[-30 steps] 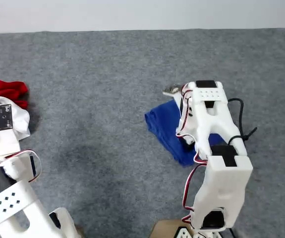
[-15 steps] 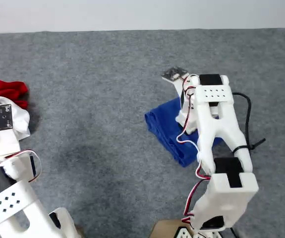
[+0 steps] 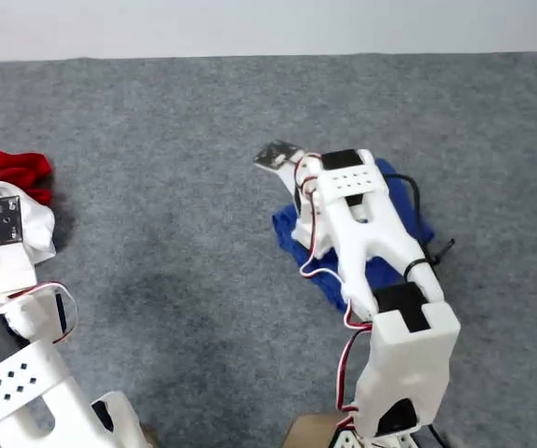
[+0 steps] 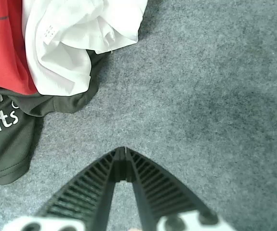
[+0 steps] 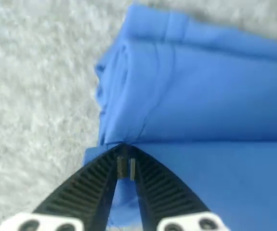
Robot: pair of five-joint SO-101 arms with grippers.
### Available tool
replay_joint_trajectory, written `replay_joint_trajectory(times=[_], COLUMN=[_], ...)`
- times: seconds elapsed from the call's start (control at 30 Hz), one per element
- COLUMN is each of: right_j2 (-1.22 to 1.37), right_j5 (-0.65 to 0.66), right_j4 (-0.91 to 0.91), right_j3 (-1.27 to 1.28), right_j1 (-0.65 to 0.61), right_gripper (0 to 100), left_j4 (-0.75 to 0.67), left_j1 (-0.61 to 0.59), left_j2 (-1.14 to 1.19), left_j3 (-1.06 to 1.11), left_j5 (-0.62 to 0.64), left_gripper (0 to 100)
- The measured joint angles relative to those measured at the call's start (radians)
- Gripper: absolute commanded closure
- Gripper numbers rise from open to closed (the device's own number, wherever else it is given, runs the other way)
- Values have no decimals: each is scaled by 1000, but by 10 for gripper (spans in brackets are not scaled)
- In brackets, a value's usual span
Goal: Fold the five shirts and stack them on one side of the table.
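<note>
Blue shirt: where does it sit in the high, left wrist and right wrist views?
High view: blue shirt right of centre, partly under the right arm.
Left wrist view: red shirt, white shirt and dark shirt piled beyond the left gripper instead.
Right wrist view: blue shirt folded, at the right gripper's tips.
Shared landmark: the grey felt mat.

Four shirts are counted: one blue shirt (image 5: 201, 96), one red shirt (image 4: 3, 48), one white shirt (image 4: 80, 33) and one dark shirt (image 4: 3, 139) with white print. Two robot arms are seen, the left arm (image 3: 16, 373) and the right arm (image 3: 380, 271). Two grippers are counted, the left gripper (image 4: 125, 151) and the right gripper (image 5: 124, 147). One grey table (image 3: 175, 121) is shown.
</note>
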Motion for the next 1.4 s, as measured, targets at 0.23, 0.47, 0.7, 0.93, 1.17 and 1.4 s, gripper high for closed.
replay_joint_trajectory(times=[0.23,0.47,0.7,0.93,1.17,1.4], right_j2=[-61,-103,-143,-207,-78,58], right_j5=[0,92,123,123,87,29], right_j4=[106,233,321,313,104,-89], right_j3=[0,0,-34,-129,-130,-130], right_j1=[97,157,209,193,71,-31], right_gripper=[987,884,786,809,979,988], left_j4=[0,0,0,0,0,0], left_j1=[0,0,0,0,0,0], left_j2=[0,0,0,0,0,0], left_j3=[0,0,0,0,0,0], left_j5=[0,0,0,0,0,0], left_gripper=[993,993,993,993,993,993])
